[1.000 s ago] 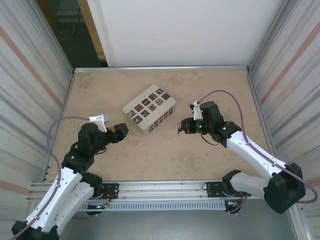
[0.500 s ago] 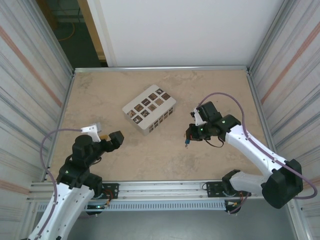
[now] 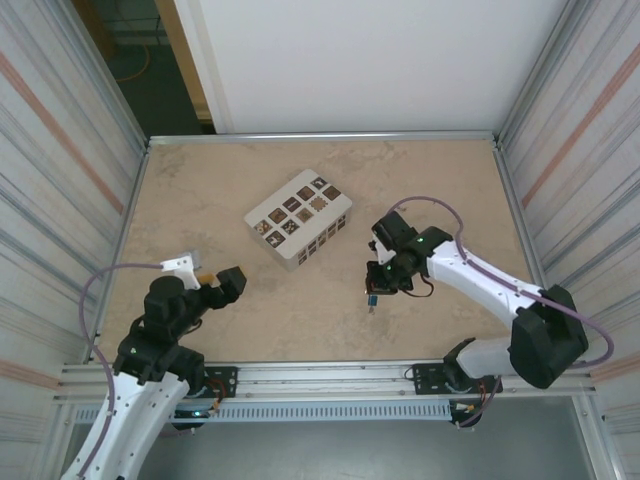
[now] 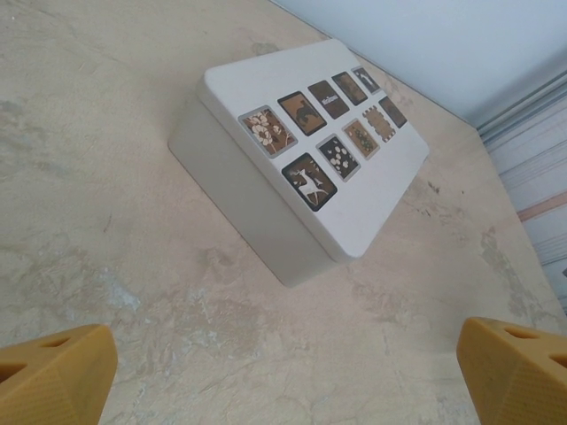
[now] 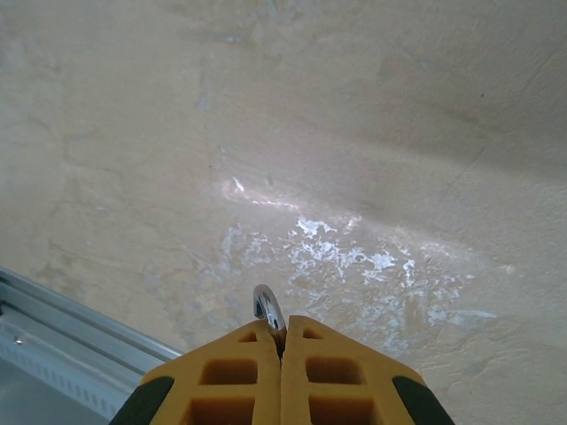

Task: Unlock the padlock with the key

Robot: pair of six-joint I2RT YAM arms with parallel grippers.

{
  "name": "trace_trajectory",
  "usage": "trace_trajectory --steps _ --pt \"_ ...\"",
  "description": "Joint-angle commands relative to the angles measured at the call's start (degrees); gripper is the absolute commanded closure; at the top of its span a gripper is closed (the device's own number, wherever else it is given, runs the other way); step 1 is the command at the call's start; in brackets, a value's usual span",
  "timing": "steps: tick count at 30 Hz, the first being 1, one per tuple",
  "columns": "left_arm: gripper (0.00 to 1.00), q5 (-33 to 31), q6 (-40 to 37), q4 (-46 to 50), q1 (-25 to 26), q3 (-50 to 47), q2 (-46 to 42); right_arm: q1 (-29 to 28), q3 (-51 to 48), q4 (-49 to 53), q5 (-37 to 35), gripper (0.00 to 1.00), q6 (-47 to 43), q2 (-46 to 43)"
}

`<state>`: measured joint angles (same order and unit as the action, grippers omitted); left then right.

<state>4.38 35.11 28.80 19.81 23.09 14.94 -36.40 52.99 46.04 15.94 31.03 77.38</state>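
Padlock (image 3: 372, 297) hangs blue body down over the table (image 3: 200, 200), right of centre toward the near edge, because your right gripper (image 5: 282, 332) is pinched shut on a silvery loop (image 5: 267, 310), likely its shackle, while your left gripper (image 4: 283, 376), spread wide, faces the white box (image 4: 372, 199).

White box (image 4: 292, 142) with dark patterned tiles, blue padlock (image 3: 371, 297), beige marbled table (image 3: 320, 330)
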Motion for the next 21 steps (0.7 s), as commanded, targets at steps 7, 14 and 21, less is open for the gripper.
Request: trace_trajectory --steps 7,14,21 --pt "0.01 0.6 0.4 -2.6 -0.4 -1.6 2.9 -1.5 0.0 -1.7 -0.2 1.00 -0.5 7.0" --pt "0.01 0.8 1.0 -3.7 -0.5 -2.4 3.2 -2.0 1.0 -1.9 -0.2 1.00 -1.7 10.7" --pt "0.01 0.6 1.9 -3.5 -0.4 -2.9 3.2 -2.3 1.2 -3.6 0.6 1.00 -2.2 13.7"
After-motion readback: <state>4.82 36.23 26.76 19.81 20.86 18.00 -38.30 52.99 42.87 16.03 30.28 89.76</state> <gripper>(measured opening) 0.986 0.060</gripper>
